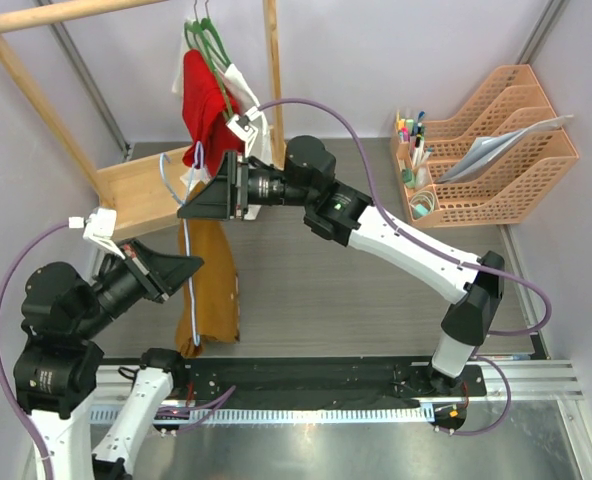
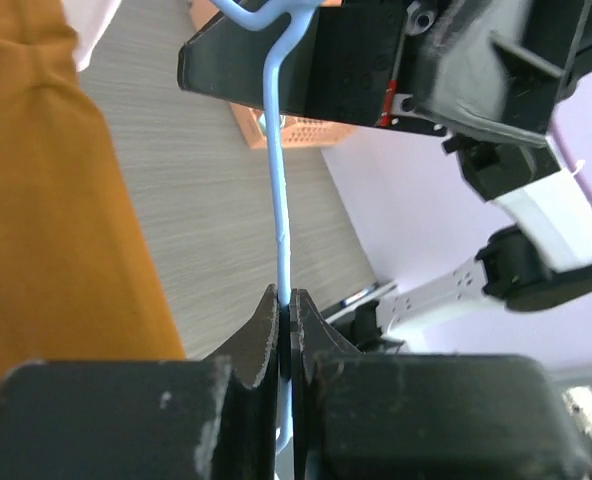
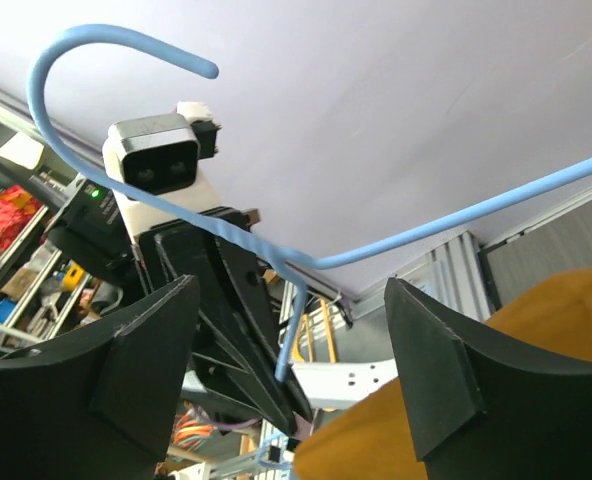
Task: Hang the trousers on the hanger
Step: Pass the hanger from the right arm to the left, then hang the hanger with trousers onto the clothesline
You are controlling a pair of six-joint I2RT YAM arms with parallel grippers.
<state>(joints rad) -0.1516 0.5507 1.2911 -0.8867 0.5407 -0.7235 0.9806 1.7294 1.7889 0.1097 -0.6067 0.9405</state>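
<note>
The light-blue wire hanger [image 1: 182,318] hangs tilted over the table, with the mustard trousers [image 1: 216,285] draped on it and trailing down to the tabletop. My left gripper [image 1: 194,265] is shut on the hanger's wire [image 2: 279,200], and the trousers [image 2: 46,220] are to its right. My right gripper [image 1: 188,207] is open around the hanger's neck near the hook. In the right wrist view the hook [image 3: 66,55] and neck pass between the spread fingers [image 3: 146,370] without touching them. The trousers [image 3: 476,400] show at the lower right there.
A wooden clothes rack [image 1: 36,95] stands at the back left with a wooden base shelf [image 1: 141,190]. Green hangers [image 1: 208,40] on it carry a red garment [image 1: 204,100] and a white one [image 1: 244,105]. Orange file trays [image 1: 506,150] and pens [image 1: 411,130] are at the right.
</note>
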